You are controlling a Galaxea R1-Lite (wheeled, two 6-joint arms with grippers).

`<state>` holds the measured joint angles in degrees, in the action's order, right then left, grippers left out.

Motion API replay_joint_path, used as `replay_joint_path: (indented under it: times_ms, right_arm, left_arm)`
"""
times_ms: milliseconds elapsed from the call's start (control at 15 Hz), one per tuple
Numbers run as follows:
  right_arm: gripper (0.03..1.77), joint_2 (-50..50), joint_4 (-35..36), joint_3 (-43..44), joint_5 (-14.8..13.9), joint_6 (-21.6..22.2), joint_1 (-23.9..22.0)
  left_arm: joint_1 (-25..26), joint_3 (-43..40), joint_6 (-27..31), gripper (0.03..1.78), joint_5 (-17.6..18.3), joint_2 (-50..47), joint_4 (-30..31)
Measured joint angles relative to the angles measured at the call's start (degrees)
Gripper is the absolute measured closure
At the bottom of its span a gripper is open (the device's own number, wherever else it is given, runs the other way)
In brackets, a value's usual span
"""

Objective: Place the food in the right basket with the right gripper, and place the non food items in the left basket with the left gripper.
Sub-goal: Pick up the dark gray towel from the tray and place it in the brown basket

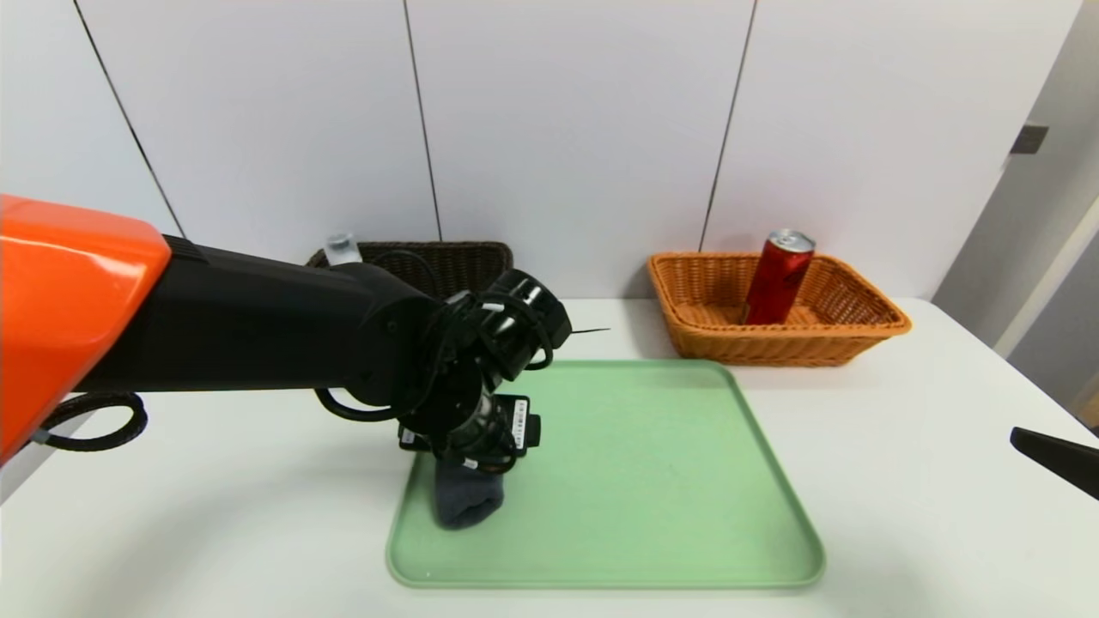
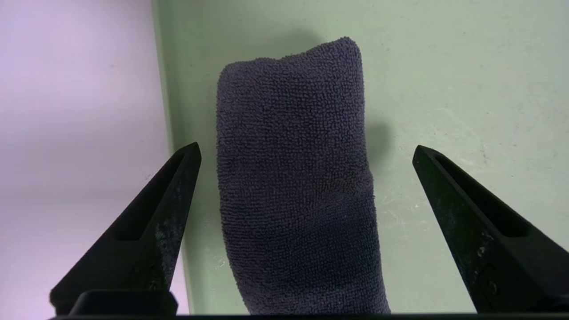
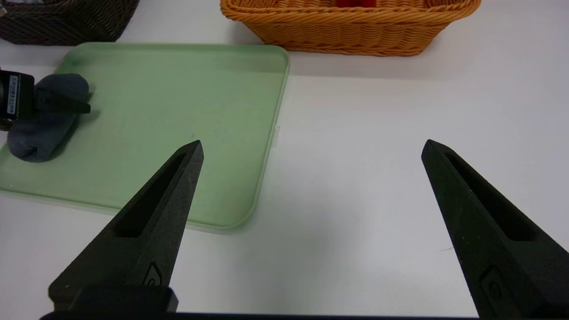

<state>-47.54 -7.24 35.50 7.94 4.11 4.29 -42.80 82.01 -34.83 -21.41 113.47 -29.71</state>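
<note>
Red can (image 1: 780,277) in orange basket (image 1: 790,345); bottle (image 1: 342,248) in dark basket (image 1: 472,257)

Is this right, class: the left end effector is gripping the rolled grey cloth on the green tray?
Not gripping: in the left wrist view, the left end effector stands open around the rolled grey cloth, which lies on the green tray.

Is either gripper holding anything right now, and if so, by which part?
Nothing is held: the left gripper is open around the grey cloth without gripping it, and the right gripper is open, over the white table.
</note>
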Motion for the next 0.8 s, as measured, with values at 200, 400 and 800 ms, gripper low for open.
replay_joint_path:
  times_ms: [200,400,800]
  right_arm:
    - [0.11,0.0,0.0,0.0,-0.1,0.0,0.0]
    - [0.11,0.0,0.0,0.1,-0.1,0.0,0.0]
    - [0.11,0.0,0.1,0.3,0.0,0.0,0.0]
  left_arm:
    - [0.0,-0.3,-0.8,0.12,0.0,1.3,0.1]
    - [0.1,-0.4,-0.8,0.12,0.1,2.1,0.2]
    - [0.1,-0.4,-0.8,0.83,-0.2,2.5,0.3]
